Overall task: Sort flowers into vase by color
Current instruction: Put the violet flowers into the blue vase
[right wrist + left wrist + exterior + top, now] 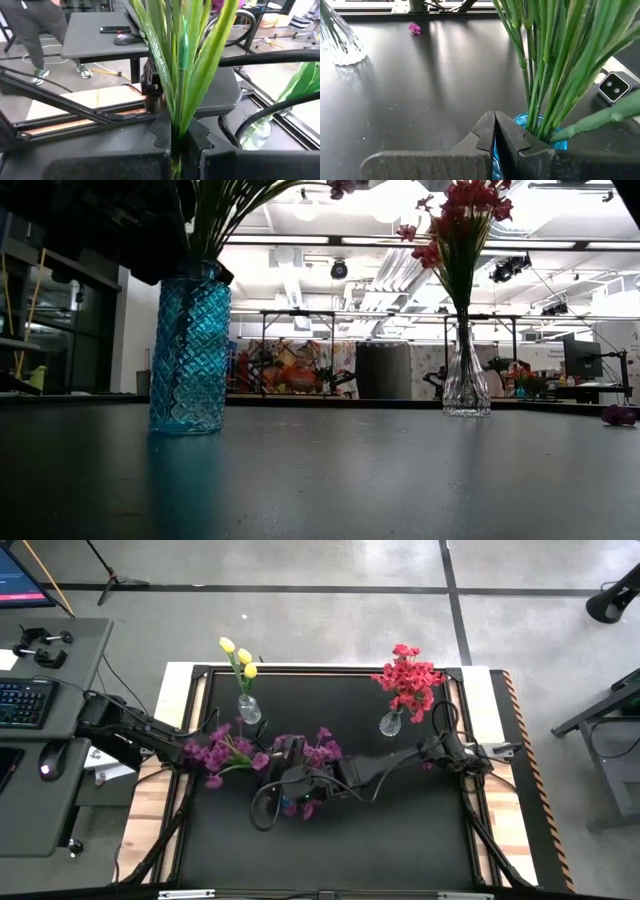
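High view shows both arms meeting over the middle of the dark tabletop (330,850), among the purple flowers (215,752). Right gripper (175,145) is clenched on a bundle of green stems (175,60) that rise straight up from between its fingers. Left gripper (495,135) is clenched too, with nothing seen between its fingers; the blue vase (540,131) sits just beyond its tips, full of more green stems.

Farther off from both grippers, toward the tabletop's back edge, the yellow flowers (238,655) stand in one clear vase (249,710) and the red flowers (408,675) in another (391,723). A loose purple bloom (414,29) lies well ahead of the left gripper.

These flowers look light and springy; the thin stems will likely bend and splay, and single ones could slip out of a loose hold. Take them low on the bunched stems, never at the blooms, which probably pull off easily. The glass vases look tippy, so lower stems in gently
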